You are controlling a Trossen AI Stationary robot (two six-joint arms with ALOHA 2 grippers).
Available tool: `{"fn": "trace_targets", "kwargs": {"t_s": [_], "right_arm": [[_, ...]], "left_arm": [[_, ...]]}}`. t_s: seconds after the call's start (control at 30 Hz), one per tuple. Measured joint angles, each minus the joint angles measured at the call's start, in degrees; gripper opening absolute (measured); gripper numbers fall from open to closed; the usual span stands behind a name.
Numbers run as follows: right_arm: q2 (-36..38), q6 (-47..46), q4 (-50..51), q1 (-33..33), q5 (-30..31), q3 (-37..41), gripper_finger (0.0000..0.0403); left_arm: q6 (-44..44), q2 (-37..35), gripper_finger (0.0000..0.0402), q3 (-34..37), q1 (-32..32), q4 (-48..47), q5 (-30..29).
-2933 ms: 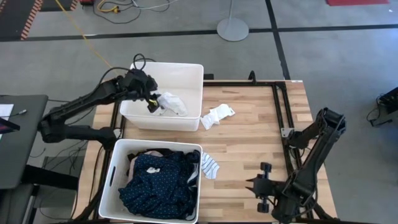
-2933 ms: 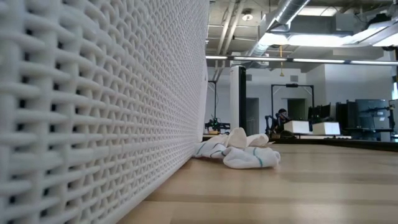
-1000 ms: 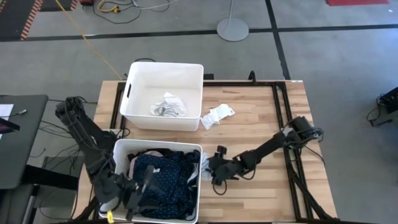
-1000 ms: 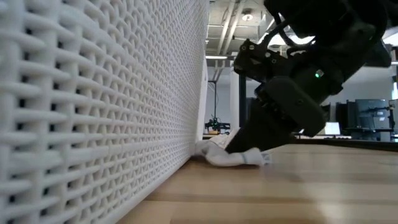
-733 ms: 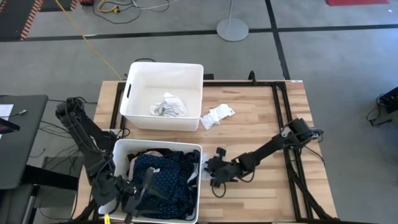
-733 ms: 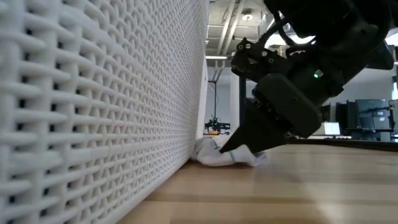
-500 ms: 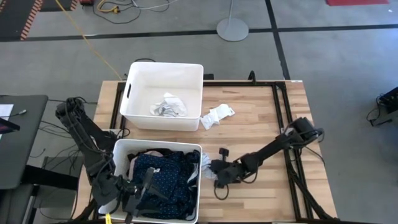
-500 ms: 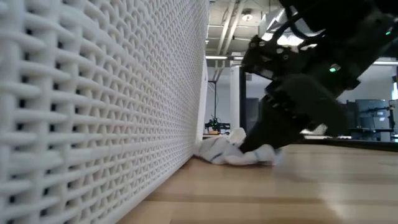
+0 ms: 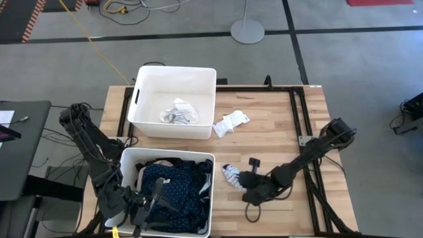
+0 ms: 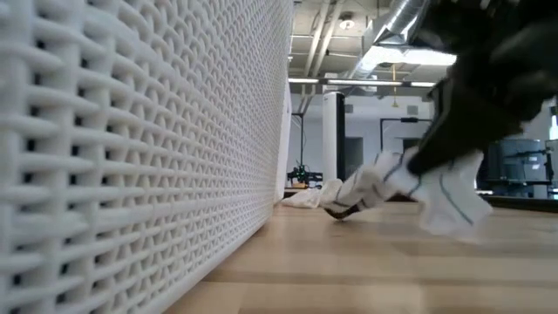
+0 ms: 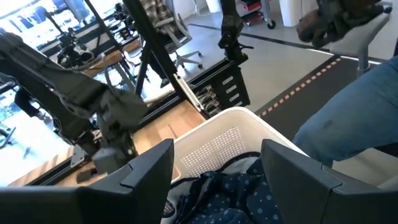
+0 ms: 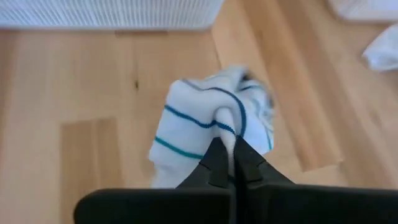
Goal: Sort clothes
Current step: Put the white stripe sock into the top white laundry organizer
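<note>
The wooden desk (image 9: 277, 132) stands on a grey concrete floor. At left, the left end effector (image 9: 142, 205) hangs over the near bin (image 9: 127, 173) of navy dotted clothing (image 9: 172, 192), fingers apart and empty. Farther right, the right end effector (image 9: 239, 178) is pinched together on a striped sock (image 9: 230, 174), lifted just beside that bin. Step in hand: carrying the sock. Next move probably calls for setting the sock down on the table just right of the near bin.
</note>
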State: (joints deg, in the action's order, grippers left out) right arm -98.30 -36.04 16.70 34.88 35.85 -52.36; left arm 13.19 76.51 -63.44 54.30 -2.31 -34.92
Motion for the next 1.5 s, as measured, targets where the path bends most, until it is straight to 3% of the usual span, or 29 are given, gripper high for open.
{"fn": "trace_targets", "kwargs": {"t_s": [0.43, 0.83, 1.17, 1.5], "right_arm": [[13.92, 1.11, 4.28, 6.86, 12.67, -0.17, 0.0001], [21.91, 7.17, 3.58, 11.56, 20.95, -0.22, 0.0000], [24.41, 12.24, 2.09, 13.15, 23.27, -0.24, 0.0000], [26.78, 28.79, -10.26, 12.21, 24.61, -0.24, 0.0000]], "left_arm": [[-0.04, 0.00, 0.0235, -0.02, 0.00, 0.00, -0.57], [0.66, 0.00, 0.0235, -0.02, -0.65, -0.11, -3.73], [1.26, 0.00, 0.0235, -0.02, -3.60, -0.42, -7.27], [5.71, 0.00, 0.0235, -0.03, -10.52, 2.07, -9.63]]}}
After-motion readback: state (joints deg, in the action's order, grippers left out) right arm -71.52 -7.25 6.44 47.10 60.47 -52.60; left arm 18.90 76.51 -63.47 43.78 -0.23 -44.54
